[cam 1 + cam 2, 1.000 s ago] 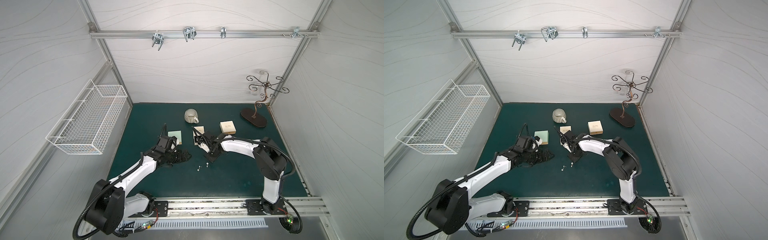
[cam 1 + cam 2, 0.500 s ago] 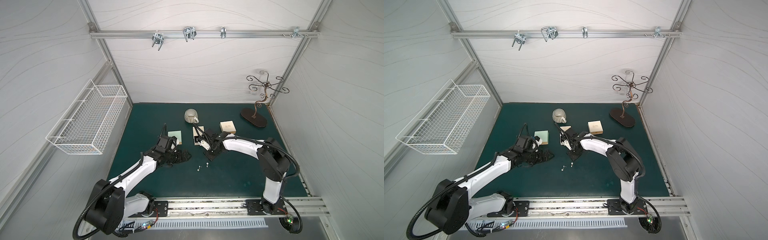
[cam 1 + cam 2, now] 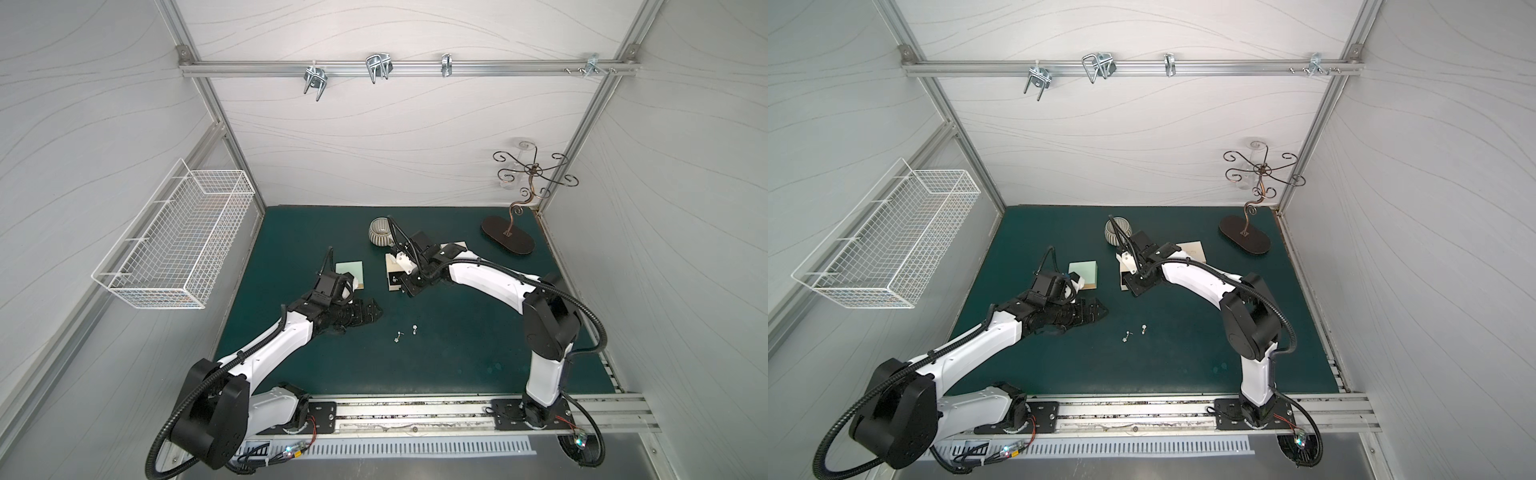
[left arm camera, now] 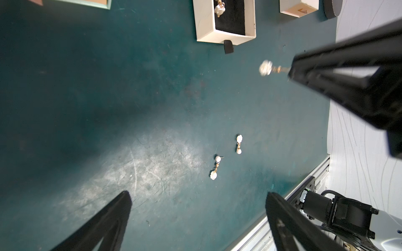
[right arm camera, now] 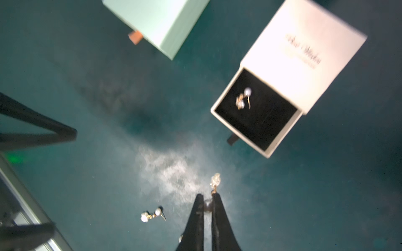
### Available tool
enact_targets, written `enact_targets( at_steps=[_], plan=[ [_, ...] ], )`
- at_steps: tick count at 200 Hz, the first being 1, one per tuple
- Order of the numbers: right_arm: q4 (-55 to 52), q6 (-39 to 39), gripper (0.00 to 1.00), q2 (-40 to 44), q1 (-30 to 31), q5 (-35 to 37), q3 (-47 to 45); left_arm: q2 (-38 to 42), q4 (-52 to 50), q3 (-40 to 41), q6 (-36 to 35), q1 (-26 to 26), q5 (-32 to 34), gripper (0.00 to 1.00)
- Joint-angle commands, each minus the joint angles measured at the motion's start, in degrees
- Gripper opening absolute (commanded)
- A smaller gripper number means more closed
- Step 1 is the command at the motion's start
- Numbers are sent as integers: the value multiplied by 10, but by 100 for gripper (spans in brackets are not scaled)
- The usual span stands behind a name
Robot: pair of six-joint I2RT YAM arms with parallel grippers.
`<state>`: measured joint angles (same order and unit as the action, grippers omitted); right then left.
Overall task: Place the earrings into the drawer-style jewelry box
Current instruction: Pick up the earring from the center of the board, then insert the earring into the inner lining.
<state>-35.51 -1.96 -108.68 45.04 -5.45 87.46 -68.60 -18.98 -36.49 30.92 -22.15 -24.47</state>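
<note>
— Right wrist view: what have the right fingers (image 5: 217, 208) got?
— The held earring (image 5: 216, 180). They are pinched almost together on it. A pale bead sits between the tips and the sparkly head sticks out past them. The picture is blurred, but the grip is plain.
— Does the left wrist view agree?
— Yes. The right fingers (image 4: 304, 71) reach in there, and the held earring (image 4: 265, 67) pokes out of their tip.
— Where is it, reckoned from the box?
— Near the box (image 5: 304, 47), on the side where the drawer (image 5: 267, 121) is pulled out, close to the black pull tab (image 5: 232, 139). Both wrist views put it beside the drawer, not over the lining. I cannot tell whether it touches the table (image 3: 457, 353).
— Is anything in the drawer?
— One boxed earring (image 5: 243, 98) lies on the black lining, toward the box's sleeve.
— And the left fingers?
— The left fingers (image 4: 113, 217) are spread wide, with nothing between them and nothing touching them. In both top views they lie low over the table (image 3: 368, 311) (image 3: 1092, 311), also on the drawer side of the box and farther from it than the right fingers (image 3: 409, 286).
— What about the other earrings?
— Two loose earrings (image 4: 214, 167) (image 4: 238, 144) lie on the bare table, just beside each other but not touching. They are on the drawer side too, well apart from the box. In a top view they are only bright specks (image 3: 398, 336). They are near the left fingertips, and neither arm touches them.
</note>
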Motion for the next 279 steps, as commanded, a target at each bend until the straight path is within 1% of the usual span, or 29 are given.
enact_targets(
  at_steps=[1, 53, 150, 206, 244, 260, 279],
  plan=[
    [-9, -5, 8, -36, -11, -12, 36, 10, 11, -5, 5, 0, -1, 99],
    [-13, -21, 8, -99, -35, -8, 102, 11, 6, -7, 3, 0, -1, 99],
    [-6, -39, 10, -164, -57, -7, 138, 15, 7, -3, 4, 0, 4, 99],
    [2, -42, 19, -140, -58, -11, 134, 11, 7, -7, 3, 0, 5, 99],
    [6, -47, 22, -113, -63, -15, 130, 2, 3, -21, -2, 0, 4, 99],
    [26, -59, 22, -83, -70, -20, 105, -5, -1, -37, -9, 0, 6, 99],
    [84, -84, 23, -26, -83, -36, 39, -19, -7, -64, -18, 0, 7, 99]
  ],
)
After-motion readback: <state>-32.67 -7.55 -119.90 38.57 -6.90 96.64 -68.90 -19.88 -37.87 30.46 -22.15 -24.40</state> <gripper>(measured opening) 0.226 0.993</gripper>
